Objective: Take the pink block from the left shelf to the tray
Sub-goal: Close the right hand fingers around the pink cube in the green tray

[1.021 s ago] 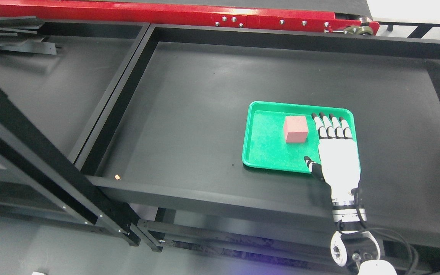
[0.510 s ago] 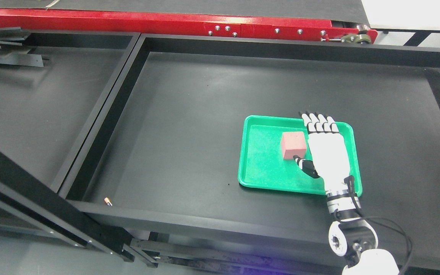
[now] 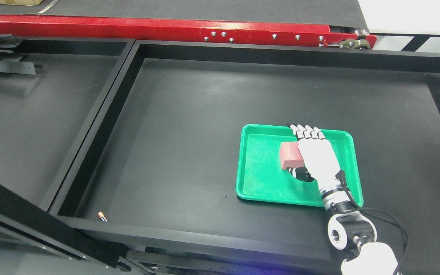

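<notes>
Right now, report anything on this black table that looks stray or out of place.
One stray item: a small cylindrical battery-like object lies loose in the near left corner of the black rimmed table, far from the green plastic tray. The pink cube block sits in the tray beside the right hand.

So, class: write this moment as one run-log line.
phase: at block | right hand: over green tray, fingers extended, thumb below pink block | block: in tray | left hand: not visible

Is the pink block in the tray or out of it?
In: the pink block sits on the green tray floor, right hand against it.
</notes>
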Robot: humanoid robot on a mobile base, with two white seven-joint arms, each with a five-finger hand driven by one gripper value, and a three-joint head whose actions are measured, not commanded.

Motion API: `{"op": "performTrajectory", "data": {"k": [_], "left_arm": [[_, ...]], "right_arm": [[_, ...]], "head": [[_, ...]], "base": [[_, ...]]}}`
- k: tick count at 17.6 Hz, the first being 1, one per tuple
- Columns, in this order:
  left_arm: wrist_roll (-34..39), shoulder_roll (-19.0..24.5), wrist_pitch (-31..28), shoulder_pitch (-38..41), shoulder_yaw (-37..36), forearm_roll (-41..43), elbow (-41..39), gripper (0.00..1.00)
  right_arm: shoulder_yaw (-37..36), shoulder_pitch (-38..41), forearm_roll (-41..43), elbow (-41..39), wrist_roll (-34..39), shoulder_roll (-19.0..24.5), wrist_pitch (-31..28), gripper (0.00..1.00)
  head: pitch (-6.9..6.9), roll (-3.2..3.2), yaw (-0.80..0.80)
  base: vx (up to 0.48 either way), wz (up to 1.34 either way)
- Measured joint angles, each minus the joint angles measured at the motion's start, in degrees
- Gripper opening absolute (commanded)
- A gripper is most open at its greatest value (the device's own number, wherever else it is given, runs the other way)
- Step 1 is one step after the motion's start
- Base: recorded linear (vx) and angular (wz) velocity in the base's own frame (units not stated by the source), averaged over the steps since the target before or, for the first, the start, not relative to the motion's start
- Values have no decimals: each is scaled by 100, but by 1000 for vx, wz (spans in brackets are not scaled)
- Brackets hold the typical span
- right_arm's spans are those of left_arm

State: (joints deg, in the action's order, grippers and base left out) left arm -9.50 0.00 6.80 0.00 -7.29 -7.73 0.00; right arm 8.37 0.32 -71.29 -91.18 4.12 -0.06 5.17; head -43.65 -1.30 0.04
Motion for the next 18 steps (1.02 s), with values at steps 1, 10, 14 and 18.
{"op": "performTrajectory", "data": {"k": [1, 10, 14, 18], "left_arm": [[0, 0, 0, 0, 0, 0, 0, 100], [0, 0, 0, 0, 0, 0, 0, 100], [0, 0, 0, 0, 0, 0, 0, 100], [0, 0, 0, -2, 0, 0, 0, 100]], "right_arm": [[-1, -5, 6, 25, 162, 0, -13, 100], [-10, -29, 220, 265, 526, 3, 105, 100], [-17, -165, 258, 386, 533, 4, 130, 100], [-21, -293, 275, 490, 533, 5, 144, 100]], "head": [[0, 0, 0], [0, 0, 0], [0, 0, 0], [0, 0, 0]], "base": [[35, -22], [20, -8], [39, -20], [45, -41]]}}
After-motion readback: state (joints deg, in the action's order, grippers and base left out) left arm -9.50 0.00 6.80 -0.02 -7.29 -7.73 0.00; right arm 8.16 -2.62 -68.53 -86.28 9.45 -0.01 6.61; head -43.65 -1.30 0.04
